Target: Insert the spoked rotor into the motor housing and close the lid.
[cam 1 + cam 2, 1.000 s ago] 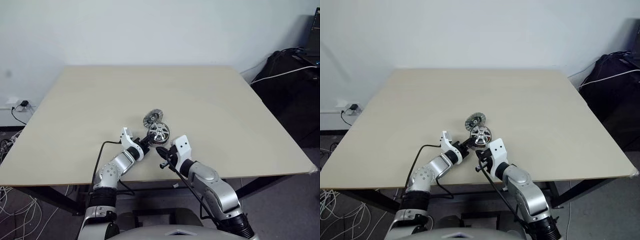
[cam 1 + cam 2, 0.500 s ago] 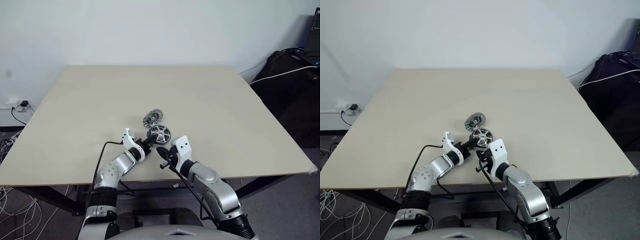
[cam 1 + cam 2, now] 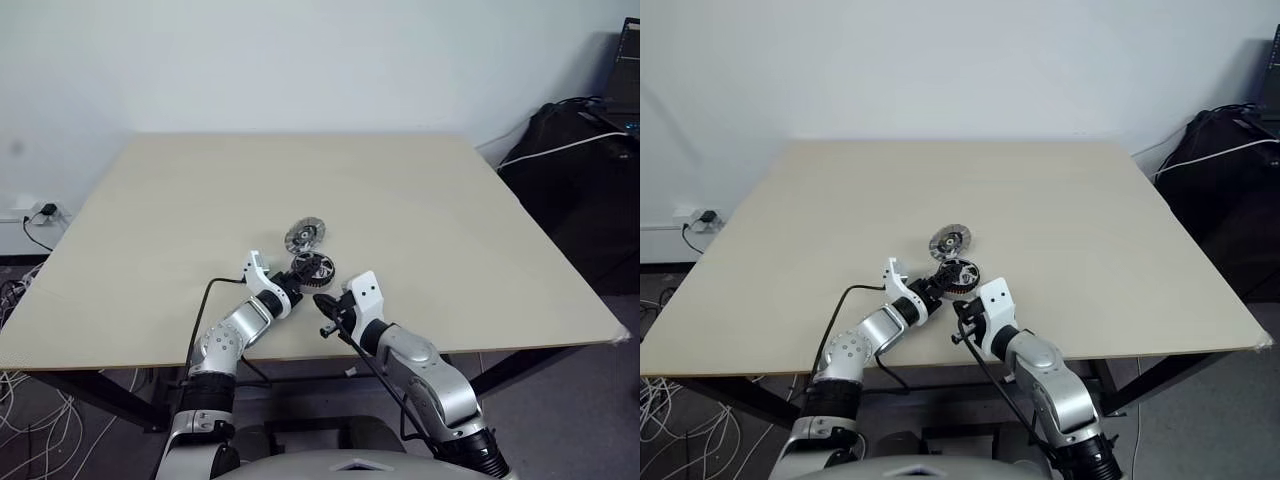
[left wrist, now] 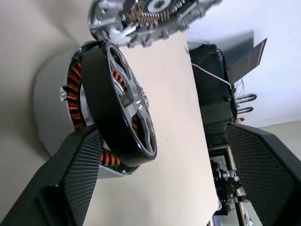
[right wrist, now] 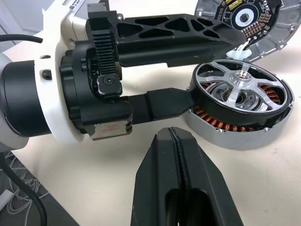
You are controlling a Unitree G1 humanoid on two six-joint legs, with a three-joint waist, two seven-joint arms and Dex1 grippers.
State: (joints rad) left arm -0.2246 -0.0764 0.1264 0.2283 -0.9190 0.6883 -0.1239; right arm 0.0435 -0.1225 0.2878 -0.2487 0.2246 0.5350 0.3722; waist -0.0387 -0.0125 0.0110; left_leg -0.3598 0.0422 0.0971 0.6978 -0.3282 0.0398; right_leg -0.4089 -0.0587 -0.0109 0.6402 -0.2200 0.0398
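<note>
A beige table (image 3: 420,220) is carrying three motor parts close to its near edge, with both robot arms reaching in over them. The change over the last second: the left gripper (image 5: 188,70), which was clamped on the spoked rotor (image 5: 242,92) and holding it up on edge, is now spreading its two black fingers (image 4: 84,165) wide apart and letting go. In the head views the shiny wheel that stood facing the camera a second ago is now lying nearly flat and looking darker, dropped onto the motor housing (image 5: 221,129).

In the right wrist view the rotor is sitting in the housing, with copper-brown windings showing under and around its rim. In the left wrist view it is leaning a little, one edge riding higher than the other, so it is probably not fully seated yet. The left fingers are flanking the stack, and whether they are touching it is unclear.

The right gripper (image 5: 181,155) is waiting just beside the housing with its fingers pressed together, holding nothing.

The lid (image 3: 305,235) is resting just behind the housing, farther from the robot, tilted up with its circuit side towards the right wrist camera. Judging from this, the insertion is nearly finished, and pressing the rotor level and fitting the lid are remaining.
</note>
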